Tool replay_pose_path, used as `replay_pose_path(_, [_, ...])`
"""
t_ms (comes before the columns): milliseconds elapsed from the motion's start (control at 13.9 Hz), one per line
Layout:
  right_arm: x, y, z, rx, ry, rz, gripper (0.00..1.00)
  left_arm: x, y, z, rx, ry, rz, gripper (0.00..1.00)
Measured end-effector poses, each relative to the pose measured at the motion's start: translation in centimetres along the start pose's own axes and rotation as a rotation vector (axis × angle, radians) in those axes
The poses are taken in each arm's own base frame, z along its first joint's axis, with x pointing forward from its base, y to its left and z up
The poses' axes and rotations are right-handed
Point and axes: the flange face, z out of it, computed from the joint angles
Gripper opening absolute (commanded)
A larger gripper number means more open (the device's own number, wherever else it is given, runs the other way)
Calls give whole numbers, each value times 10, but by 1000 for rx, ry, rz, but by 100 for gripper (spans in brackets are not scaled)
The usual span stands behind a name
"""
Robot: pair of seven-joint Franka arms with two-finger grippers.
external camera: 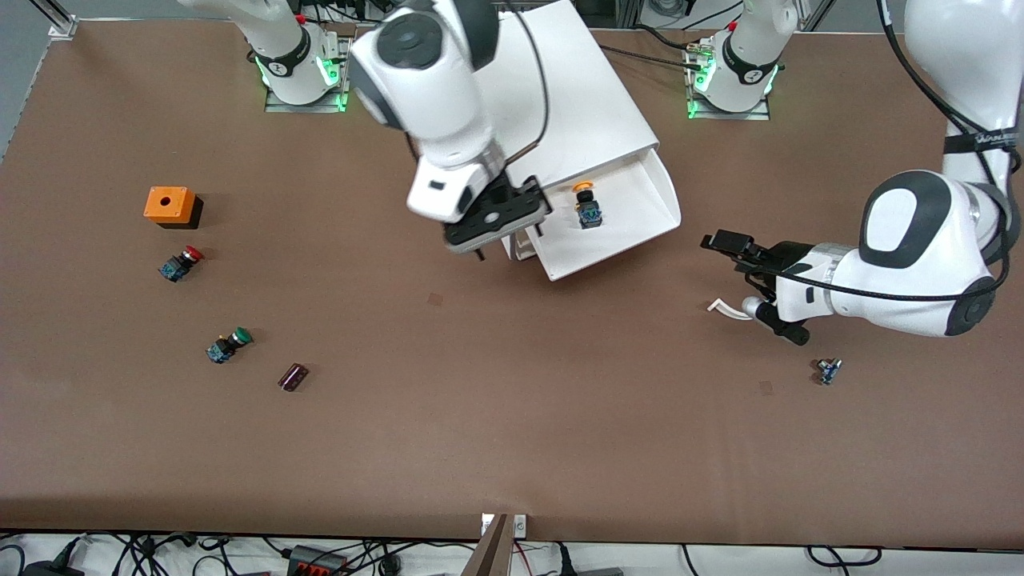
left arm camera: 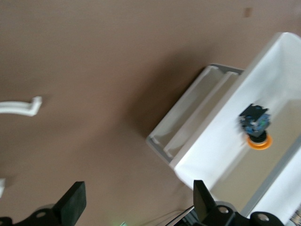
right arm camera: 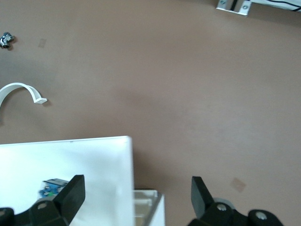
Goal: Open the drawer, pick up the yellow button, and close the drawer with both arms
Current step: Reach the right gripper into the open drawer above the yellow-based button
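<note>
**Supervisor:** Report the drawer and the button.

**Operator:** I see the drawer [external camera: 620, 220] pulled out of the white cabinet [external camera: 572, 104], its open tray reaching from the cabinet toward the front camera. The button [external camera: 588, 206] with the orange-yellow cap lies inside the drawer on its floor, on its side, cap toward the cabinet. Nothing is touching it.

**Supervisor:** Hand states?

**Operator:** The left hand [external camera: 748, 288] is open and holds nothing. It is over the bare desk [external camera: 512, 416], beside the drawer, toward the left arm's end of the desk. In the left wrist view I see both fingers [left arm camera: 73, 202] spread wide with brown desk between them, and the drawer with the button off to one side. The right hand [external camera: 500, 220] is open and holds nothing. It is above the drawer's corner at the right arm's end. The right wrist view shows its fingers [right arm camera: 70, 193] apart over the drawer edge.

**Supervisor:** Other items, relative to the drawer?

**Operator:** A curved white strip [external camera: 728, 309] lies on the desk just beside the left hand. A small blue part [external camera: 828, 370] lies nearer the front camera than the drawer, toward the left arm's end. Well apart, toward the right arm's end, I see an orange box [external camera: 170, 206], a red-capped button [external camera: 181, 263], a green-capped button [external camera: 228, 345] and a small dark block [external camera: 293, 377].
</note>
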Motion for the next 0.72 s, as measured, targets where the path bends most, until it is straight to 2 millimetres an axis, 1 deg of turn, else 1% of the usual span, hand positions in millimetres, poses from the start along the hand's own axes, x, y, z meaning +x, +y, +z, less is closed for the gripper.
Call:
replay_pose_path(144, [-7, -36, 12, -5, 14, -1, 100, -5, -3, -17, 112, -6, -46, 100])
replay_pose_path(288, [-12, -65, 23, -2, 25, -2, 100, -11, -6, -33, 217, 4, -94, 100])
replay_pose_path(432, [-20, -89, 35, -11, 38, 0, 100, -13, -4, -49, 279, 28, -125, 100])
replay_pose_path(504, [-24, -98, 39, -14, 39, 0, 100, -14, -2, -56, 293, 40, -132, 100])
replay_pose_path(576, [-26, -102, 45, -15, 36, -2, 100, -15, -1, -61, 301, 48, -138, 100])
replay_pose_path(720, [-28, -103, 55, -21, 26, -4, 100, -17, -4, -64, 302, 51, -151, 100])
